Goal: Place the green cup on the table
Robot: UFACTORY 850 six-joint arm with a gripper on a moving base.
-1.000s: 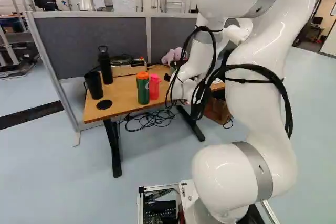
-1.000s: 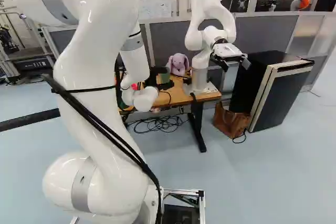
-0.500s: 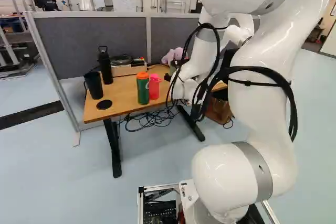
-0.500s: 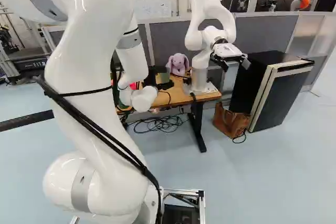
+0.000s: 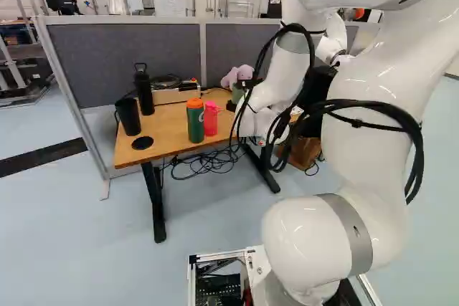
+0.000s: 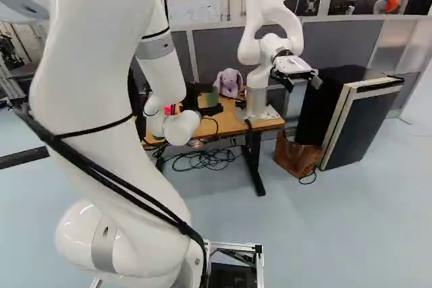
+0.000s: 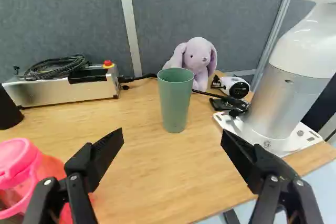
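Background: a grey partition (image 5: 129, 55) behind a light wooden table (image 7: 139, 166).
Green tapered cup (image 7: 175, 98): upright on the wood, ahead of the gripper (image 6: 201, 99), in line with the space between its fingers.
Jaws: spread wide, nothing pinched.
Lilac plush rabbit (image 7: 197, 60): sitting just behind the cup.
Metal box with a red button (image 7: 68, 85): near the partition, coiled black cable (image 7: 56, 68) on top.
Bright pink lidded bottle (image 5: 210, 118): beside the green bottle with an orange lid (image 5: 195, 123).
White arm on a metal base plate (image 6: 257, 92): mounted at one end of the table.
Brown bag (image 6: 295, 156): floor, against the black cabinet (image 6: 337, 109).
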